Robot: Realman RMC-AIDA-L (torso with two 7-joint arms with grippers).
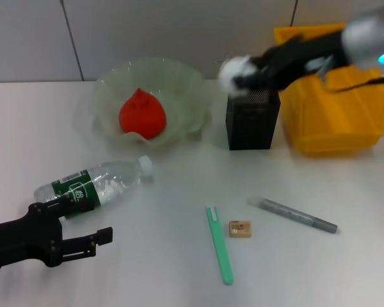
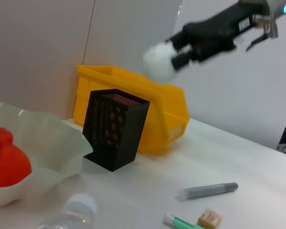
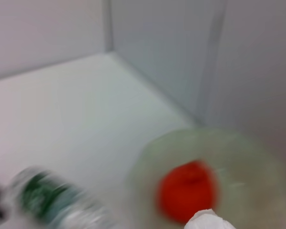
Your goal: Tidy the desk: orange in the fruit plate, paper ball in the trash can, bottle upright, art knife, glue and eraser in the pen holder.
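Right end effector (image 1: 243, 72) with paper ball (image 1: 233, 71) above pen holder (image 1: 251, 120)

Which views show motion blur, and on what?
Head view: the right gripper and its paper ball are smeared, while the eraser and bottle stay sharp. Left wrist view: the paper ball and right gripper are soft. Right wrist view: blurred throughout, with the orange, fruit plate and bottle all streaked.
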